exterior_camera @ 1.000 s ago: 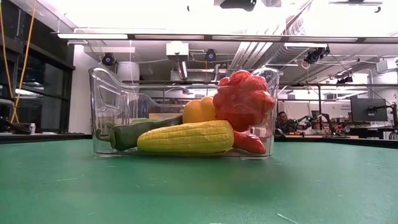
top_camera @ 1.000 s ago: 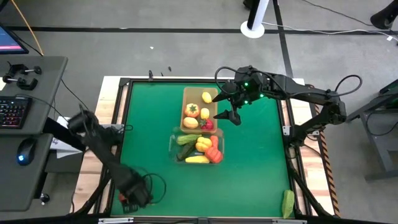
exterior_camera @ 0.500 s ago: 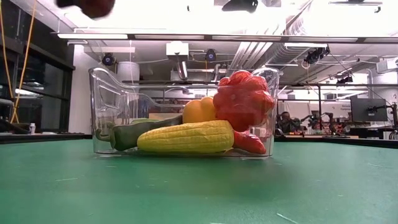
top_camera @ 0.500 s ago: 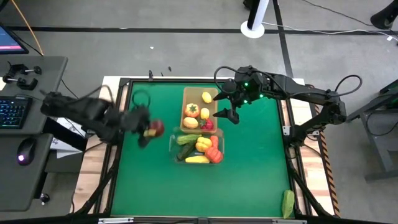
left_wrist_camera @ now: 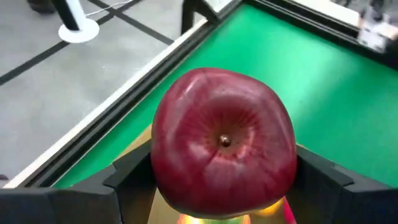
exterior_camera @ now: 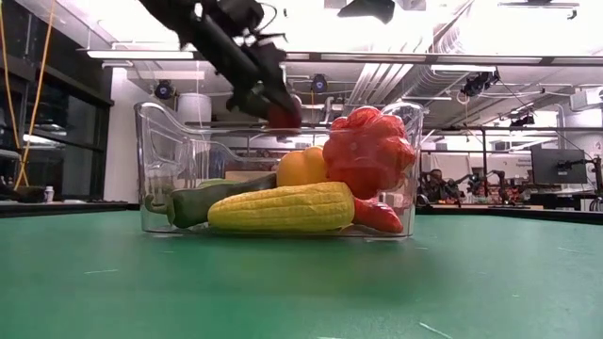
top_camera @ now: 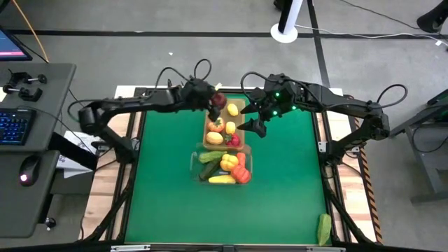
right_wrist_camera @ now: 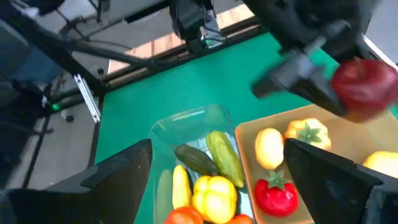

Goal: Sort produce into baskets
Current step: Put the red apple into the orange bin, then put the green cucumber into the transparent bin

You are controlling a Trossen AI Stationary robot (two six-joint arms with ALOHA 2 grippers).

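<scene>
1. The left claw [top_camera: 212,103] is clenched on the apple [top_camera: 220,101] and hangs over the far end of the tan bin [top_camera: 208,120], which sits toward the tabletop's far edge.
2. In the left wrist view the apple [left_wrist_camera: 224,152] fills the space between both fingers [left_wrist_camera: 326,180], stem dimple facing the camera, so the grip looks secure.
3. I judge the step in hand to be the drop into the tan bin. It would go best with the apple brought over a free patch, lowered close and only then let go (a round apple dropped from height may bounce out).
4. The bin already holds a lemon [top_camera: 232,109], a pepper [top_camera: 216,124] and a tomato [top_camera: 234,140], so room is tight, and the far end near the lemon looks the most open.
5. The right claw [top_camera: 253,124] hovers beside the tan bin's right rim, fingers spread wide and empty in its wrist view. The left arm should keep to its own side of the bin to avoid a knock.
6. The clear bin [top_camera: 195,164] touches the tan bin's near end, mid-tabletop, and holds corn [exterior_camera: 281,207], cucumbers [right_wrist_camera: 225,155] and a yellow pepper [right_wrist_camera: 214,193].
7. The tabletop [top_camera: 280,189] is green felt in a dark frame, bare around the bins.
8. A green item [top_camera: 323,229] lies on the felt by the near right corner.
9. Beyond it are a grey floor, a desk with a keyboard [top_camera: 14,124] and mouse [top_camera: 28,172] at left, and bright ceiling lights in the low view.
</scene>
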